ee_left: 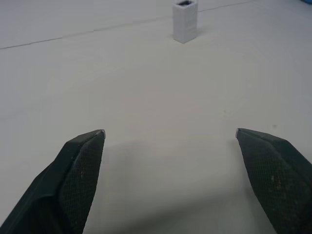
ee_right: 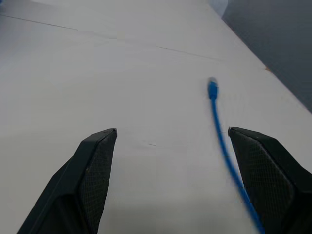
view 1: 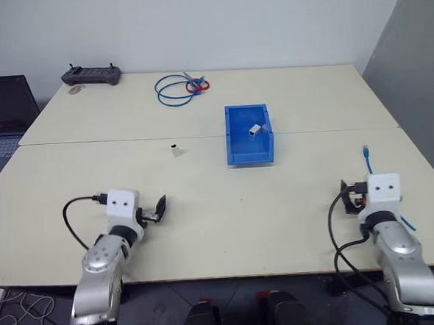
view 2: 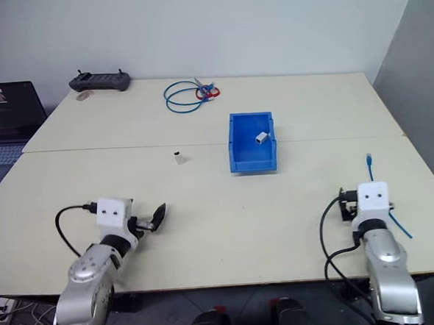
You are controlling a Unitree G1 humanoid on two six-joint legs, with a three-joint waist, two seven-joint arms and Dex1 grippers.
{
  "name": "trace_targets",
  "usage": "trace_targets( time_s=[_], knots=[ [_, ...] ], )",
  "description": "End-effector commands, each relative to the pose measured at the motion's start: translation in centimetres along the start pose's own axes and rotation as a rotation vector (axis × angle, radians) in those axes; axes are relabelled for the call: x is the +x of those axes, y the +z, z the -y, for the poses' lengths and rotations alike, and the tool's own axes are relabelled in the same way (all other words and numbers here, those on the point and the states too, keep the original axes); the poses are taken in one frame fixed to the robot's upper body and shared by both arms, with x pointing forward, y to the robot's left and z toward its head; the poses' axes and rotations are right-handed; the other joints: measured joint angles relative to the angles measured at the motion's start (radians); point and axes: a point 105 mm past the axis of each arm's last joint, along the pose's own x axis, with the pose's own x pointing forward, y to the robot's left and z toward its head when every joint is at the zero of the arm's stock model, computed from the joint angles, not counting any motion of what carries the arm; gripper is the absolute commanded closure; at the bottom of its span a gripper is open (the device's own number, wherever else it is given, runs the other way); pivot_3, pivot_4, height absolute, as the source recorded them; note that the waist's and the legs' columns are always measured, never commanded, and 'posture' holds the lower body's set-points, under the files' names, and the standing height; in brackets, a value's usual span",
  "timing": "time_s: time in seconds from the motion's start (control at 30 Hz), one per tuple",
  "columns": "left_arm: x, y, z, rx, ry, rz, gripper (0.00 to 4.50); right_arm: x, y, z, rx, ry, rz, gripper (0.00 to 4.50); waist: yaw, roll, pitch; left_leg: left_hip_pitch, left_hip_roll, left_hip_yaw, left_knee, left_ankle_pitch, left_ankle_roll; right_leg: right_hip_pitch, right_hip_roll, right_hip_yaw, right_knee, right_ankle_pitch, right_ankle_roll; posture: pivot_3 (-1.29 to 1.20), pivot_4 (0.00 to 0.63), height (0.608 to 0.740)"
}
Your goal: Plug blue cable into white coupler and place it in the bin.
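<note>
Head views: the short, thin blue network cable (view 1: 366,155) lies loose on the pale tabletop (view 1: 242,205) at the robot's right, just ahead of the right gripper (view 2: 344,205), running back past that arm. The tiny white plastic coupler block (view 1: 174,149) stands alone near the table's middle seam, well ahead of the left gripper (view 1: 156,209) and to the left of the small rectangular blue plastic bin (view 1: 236,141). A slightly larger grey-white block (view 1: 255,130) sits inside the bin. Farther back lie a longer coiled blue cable with a red tie (view 1: 177,88) and a dark handheld controller (view 1: 90,76); a laptop (view 1: 0,117) is at the left edge. Each arm hangs low over the near edge on the side of its own part, likely so each can take one piece.

Left wrist view: black fingers (ee_left: 78,165) spread wide, nothing between them; the coupler stands upright straight ahead, dark socket on top. Judged lined up for a reach.

Right wrist view: fingers (ee_right: 92,165) spread wide and empty; the cable passes between them near the one finger, its plug end pointing away. Nothing joined yet.
</note>
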Motion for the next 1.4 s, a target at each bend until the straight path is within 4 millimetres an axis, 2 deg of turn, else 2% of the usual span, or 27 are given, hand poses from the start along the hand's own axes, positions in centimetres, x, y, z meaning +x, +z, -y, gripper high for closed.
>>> trace_targets(
  time_s=[0.03,0.1,0.17,0.23,0.37,0.47,0.63,0.83,0.9,1.0,1.03,1.4],
  knots=[
    [2.8,4.9,4.9,0.028,-0.303,0.133,0.0,0.0,1.5,1.3,-0.023,0.087,0.014,0.62,0.003,0.0,0.0,0.0,0.0,0.0,0.0,0.0,0.0,0.0,0.0,0.0,0.0,0.0,0.0,0.0,0.15,0.74],
    [3.5,7.9,10.2,0.068,-0.603,0.212,0.0,0.4,0.9,2.8,-0.046,0.124,-0.046,0.62,0.006,0.0,0.0,0.0,-0.002,0.0,0.0,0.0,0.0,0.001,0.001,-0.001,0.0,0.0,0.0,0.0,0.15,0.74],
    [3.1,9.9,14.8,0.144,-0.884,0.256,0.0,0.9,0.6,4.4,-0.032,0.154,-0.095,0.62,0.011,-0.001,0.0,-0.002,-0.006,0.002,0.001,0.0,0.0,0.001,0.0,-0.002,-0.001,0.0,0.001,0.0,0.15,0.74],
    [2.9,10.5,16.9,0.198,-1.015,0.268,0.0,1.3,0.1,5.2,-0.016,0.183,-0.14,0.62,0.005,-0.001,0.0,-0.001,-0.01,0.002,0.0,0.0,0.001,0.001,-0.001,-0.001,-0.002,0.0,0.002,0.0,0.15,0.74],
    [3.1,11.5,22.3,0.304,-1.302,0.298,0.0,3.4,-0.5,7.0,0.056,0.231,-0.242,0.62,-0.009,-0.001,0.0,-0.001,-0.013,0.004,0.0,-0.002,0.003,0.001,-0.001,0.003,-0.002,-0.001,0.003,0.0,0.15,0.74],
    [3.8,11.6,24.2,0.321,-1.351,0.303,0.0,4.4,0.0,6.4,0.181,0.303,-0.258,0.62,-0.01,0.0,0.001,0.0,-0.013,0.003,0.0,-0.001,0.004,0.001,0.0,0.003,0.0,-0.001,0.003,0.0,0.15,0.74],
    [4.5,11.6,25.8,0.339,-1.367,0.32,0.0,5.5,0.0,5.2,0.237,0.385,-0.272,0.62,-0.012,0.0,0.001,-0.001,-0.012,0.002,0.0,0.0,0.007,0.001,0.001,0.003,0.0,-0.001,0.003,0.0,0.15,0.74],
    [4.7,11.2,26.0,0.325,-1.346,0.318,0.0,5.7,-3.5,4.5,0.173,0.366,-0.387,0.62,-0.004,0.0,0.001,-0.002,-0.013,0.0,0.0,0.0,0.007,0.0,-0.002,0.003,0.0,-0.001,0.004,0.0,0.15,0.74],
    [4.5,10.9,25.7,0.318,-1.342,0.312,0.0,5.6,-4.0,3.8,0.204,0.389,-0.391,0.62,-0.004,-0.001,0.001,-0.002,-0.013,0.0,0.001,0.0,0.007,0.001,-0.003,0.003,-0.001,0.0,0.006,0.0,0.15,0.74],
    [4.3,10.5,25.4,0.313,-1.333,0.306,0.0,5.4,-4.2,3.0,0.234,0.417,-0.388,1.07,-0.006,-0.001,0.001,-0.002,-0.013,0.001,0.002,0.0,0.007,0.001,-0.003,0.003,-0.001,0.001,0.007,0.0,0.15,0.74],
    [4.3,10.5,25.2,0.312,-1.33,0.305,0.0,5.5,-4.4,2.9,0.245,0.408,-0.391,1.42,-0.006,-0.001,0.001,-0.001,-0.012,0.001,0.002,0.0,0.007,0.001,-0.003,0.003,-0.001,0.001,0.007,0.0,0.15,0.74],
    [4.4,10.9,23.2,0.296,-1.282,0.294,0.0,5.8,-5.2,3.0,0.305,0.366,-0.421,3.94,-0.01,-0.001,0.001,-0.001,-0.012,0.0,0.002,0.0,0.006,0.002,-0.002,0.004,-0.001,0.001,0.007,0.0,0.15,0.74]
  ],
)
